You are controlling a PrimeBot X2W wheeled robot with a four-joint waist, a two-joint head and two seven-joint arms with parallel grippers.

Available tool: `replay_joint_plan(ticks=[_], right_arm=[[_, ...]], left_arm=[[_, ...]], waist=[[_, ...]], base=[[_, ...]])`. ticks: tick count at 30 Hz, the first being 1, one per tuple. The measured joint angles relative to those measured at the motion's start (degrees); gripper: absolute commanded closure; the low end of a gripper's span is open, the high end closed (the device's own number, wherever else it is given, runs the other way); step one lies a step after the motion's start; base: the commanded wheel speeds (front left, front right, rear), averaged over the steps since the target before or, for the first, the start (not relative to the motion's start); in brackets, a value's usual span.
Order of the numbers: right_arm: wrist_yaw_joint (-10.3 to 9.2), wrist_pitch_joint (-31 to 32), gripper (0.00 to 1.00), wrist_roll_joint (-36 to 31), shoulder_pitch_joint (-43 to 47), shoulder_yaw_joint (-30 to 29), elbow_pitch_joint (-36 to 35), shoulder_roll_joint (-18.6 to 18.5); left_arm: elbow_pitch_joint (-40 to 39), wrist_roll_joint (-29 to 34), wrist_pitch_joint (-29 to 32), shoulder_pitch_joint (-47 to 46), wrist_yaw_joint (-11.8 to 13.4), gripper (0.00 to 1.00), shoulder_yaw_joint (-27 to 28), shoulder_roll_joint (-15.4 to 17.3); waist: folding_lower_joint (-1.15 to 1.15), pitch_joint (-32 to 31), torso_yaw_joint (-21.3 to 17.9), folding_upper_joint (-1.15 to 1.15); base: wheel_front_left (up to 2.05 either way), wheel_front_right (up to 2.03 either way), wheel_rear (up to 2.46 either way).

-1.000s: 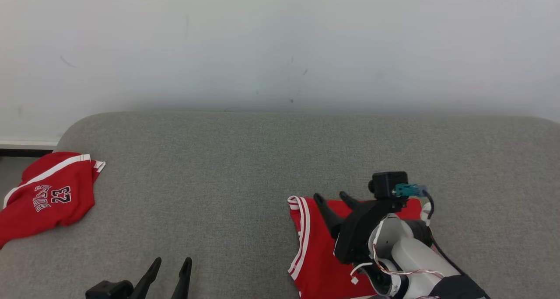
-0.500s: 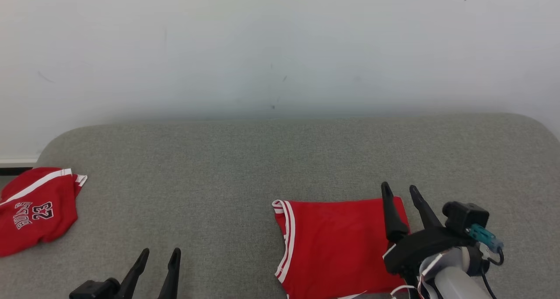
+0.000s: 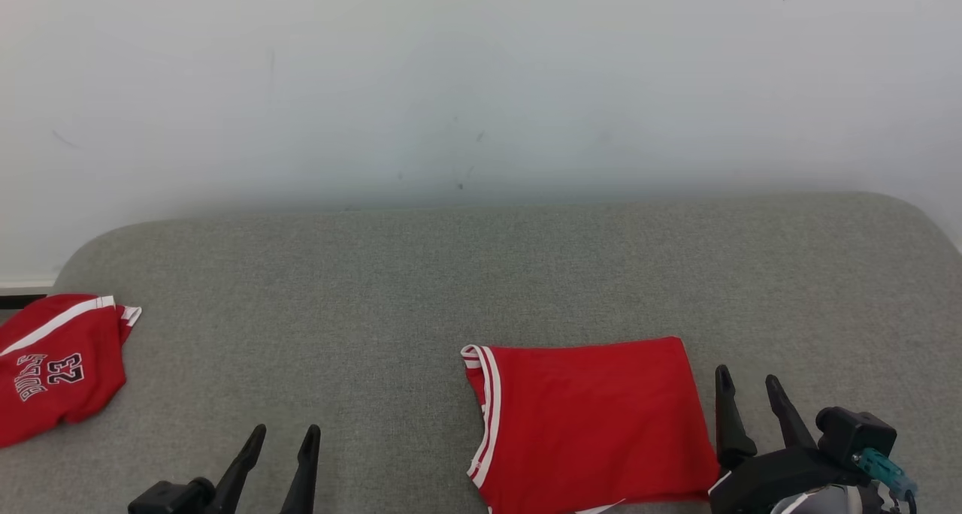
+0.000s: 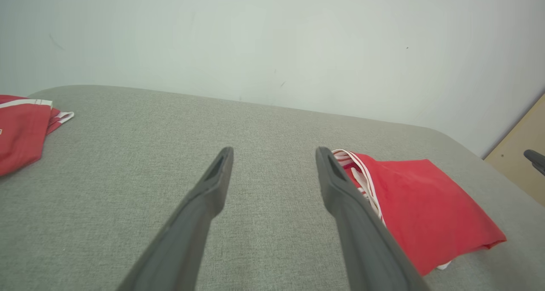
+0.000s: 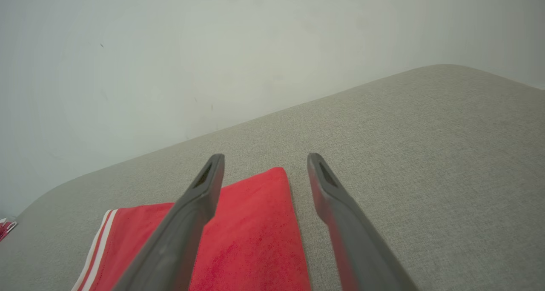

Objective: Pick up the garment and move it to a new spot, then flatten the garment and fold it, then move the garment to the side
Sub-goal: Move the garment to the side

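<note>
The garment [image 3: 590,424], red with white-striped trim on its left edge, lies folded into a flat rectangle on the grey cushion [image 3: 481,273], right of centre. My right gripper [image 3: 748,376] stands open just off the garment's right edge, holding nothing. In the right wrist view the right gripper [image 5: 265,158] hovers over the garment's [image 5: 255,240] far right corner. My left gripper [image 3: 285,430] is open and empty at the lower left, well apart from the cloth. In the left wrist view the left gripper [image 4: 274,151] points over bare cushion, with the garment [image 4: 421,206] to its right.
A second red jersey [image 3: 52,364] printed with a 23 lies crumpled at the cushion's left end, seen too as the jersey [image 4: 21,133] in the left wrist view. A pale wall [image 3: 481,86] rises behind the cushion. A tan panel [image 4: 517,163] stands beyond the cushion's right end.
My right gripper has drawn back off the garment to the right and now stands beside its right edge. The head camera has shifted slightly. The left gripper has stayed put.
</note>
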Motion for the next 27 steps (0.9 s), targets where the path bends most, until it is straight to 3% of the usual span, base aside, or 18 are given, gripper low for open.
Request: replay_joint_plan(ticks=[7, 27], right_arm=[[0.00, 3.2, 0.00, -0.3, -1.4, 1.0, 4.9, -2.0], [0.00, 29.0, 0.00, 3.4, -12.1, -1.7, 19.5, -1.5]], left_arm=[[0.0, 0.3, 0.1, 0.0, -0.1, 0.00, -1.1, 0.0], [0.1, 0.3, 1.5, -0.3, -0.5, 0.00, -2.3, 0.8]], waist=[[0.00, 0.2, 0.7, 0.00], [0.00, 1.8, 5.2, 0.00]], base=[[0.00, 0.00, 0.00], [0.00, 0.00, 0.00]])
